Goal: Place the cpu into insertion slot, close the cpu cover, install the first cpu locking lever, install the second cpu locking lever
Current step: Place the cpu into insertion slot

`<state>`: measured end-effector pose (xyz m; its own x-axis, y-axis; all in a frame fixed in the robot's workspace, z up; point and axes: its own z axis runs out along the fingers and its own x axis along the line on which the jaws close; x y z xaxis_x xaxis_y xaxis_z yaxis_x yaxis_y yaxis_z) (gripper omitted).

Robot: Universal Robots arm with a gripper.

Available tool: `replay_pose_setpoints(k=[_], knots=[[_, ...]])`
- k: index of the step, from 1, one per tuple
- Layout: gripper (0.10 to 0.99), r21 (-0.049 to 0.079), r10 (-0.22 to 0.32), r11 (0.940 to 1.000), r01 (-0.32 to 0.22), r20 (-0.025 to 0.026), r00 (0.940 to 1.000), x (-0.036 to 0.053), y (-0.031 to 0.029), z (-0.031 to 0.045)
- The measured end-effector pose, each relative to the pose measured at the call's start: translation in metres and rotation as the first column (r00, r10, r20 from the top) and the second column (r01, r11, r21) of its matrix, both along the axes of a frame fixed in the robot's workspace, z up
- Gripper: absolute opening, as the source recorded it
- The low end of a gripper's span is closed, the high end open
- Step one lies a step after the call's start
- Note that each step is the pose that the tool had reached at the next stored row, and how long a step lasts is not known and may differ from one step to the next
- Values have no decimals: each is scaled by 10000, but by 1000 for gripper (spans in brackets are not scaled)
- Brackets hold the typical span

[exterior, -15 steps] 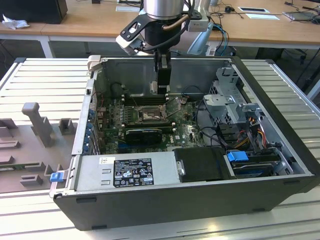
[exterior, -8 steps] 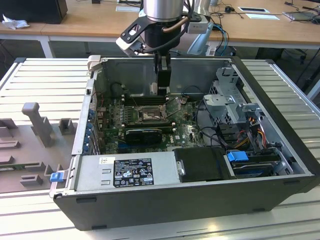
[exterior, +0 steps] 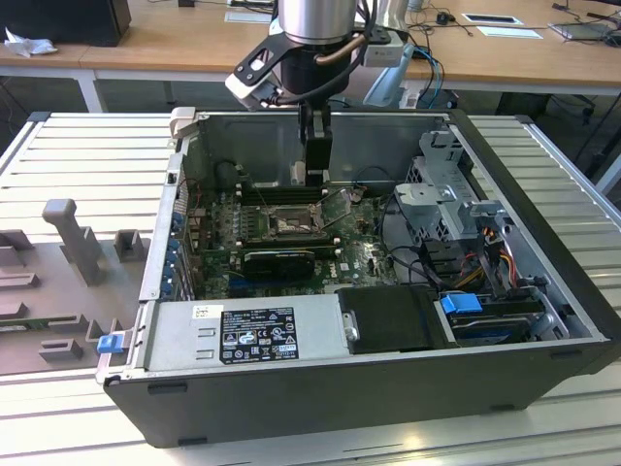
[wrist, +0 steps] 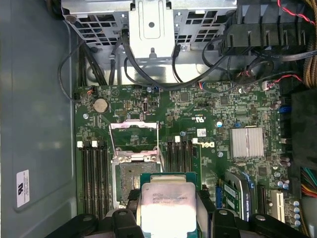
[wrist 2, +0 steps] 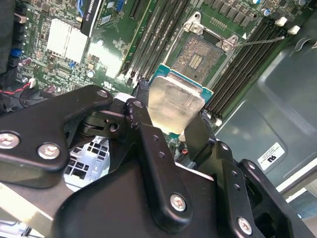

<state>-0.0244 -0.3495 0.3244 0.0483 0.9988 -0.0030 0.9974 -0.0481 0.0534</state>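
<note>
Obs.: the pincer hangs inside the open computer case, pointing down at the green motherboard.

Grip: the pincer is clamped on the cpu. In both wrist views a black finger presses against each of two opposite edges of the chip. The chip's pale metal face is turned toward the cameras, with a green rim showing round it.

Position of the cpu: it is held between the fingertips, clear above the board and not seated.

The insertion slot lies below and just ahead of the fingertips, with its contact field exposed. In the first wrist view the chip overlaps the slot's edge nearest the pincer.

The cpu cover is swung open and stands on the slot's side farthest from the pincer. A thin locking lever sticks out free beside the slot.

Surroundings: rows of dark memory slots run along both sides of the slot, flanking the pincer. A ribbed silver heat sink sits on the board, well off to one side of the pincer.
</note>
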Motion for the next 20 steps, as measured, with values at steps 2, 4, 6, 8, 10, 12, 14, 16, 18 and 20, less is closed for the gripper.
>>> replay_pose_setpoints(k=[2, 4, 6, 8, 10, 12, 14, 16, 18, 20], knots=[[533, -1, 2, 10000, -2, 0, 10000, 0, 0, -7], [533, -1, 2, 10000, -2, 0, 10000, 0, 0, -10], [533, 0, 3, 10000, -3, 0, 10000, 0, 0, -14], [533, 0, 2, 10000, -2, 0, 10000, 0, 0, -16], [533, 0, 2, 10000, -2, 0, 10000, 0, 0, -19], [533, 0, 3, 10000, -3, 0, 10000, 0, 0, -22], [533, -1, 3, 10000, -3, 0, 10000, 0, 0, -26], [533, 0, 2, 10000, -2, 1, 10000, 0, 0, -30], [533, 0, 2, 10000, -2, 0, 10000, 0, 0, -35], [533, -1, 2, 10000, -2, 0, 10000, 0, 0, -41]])
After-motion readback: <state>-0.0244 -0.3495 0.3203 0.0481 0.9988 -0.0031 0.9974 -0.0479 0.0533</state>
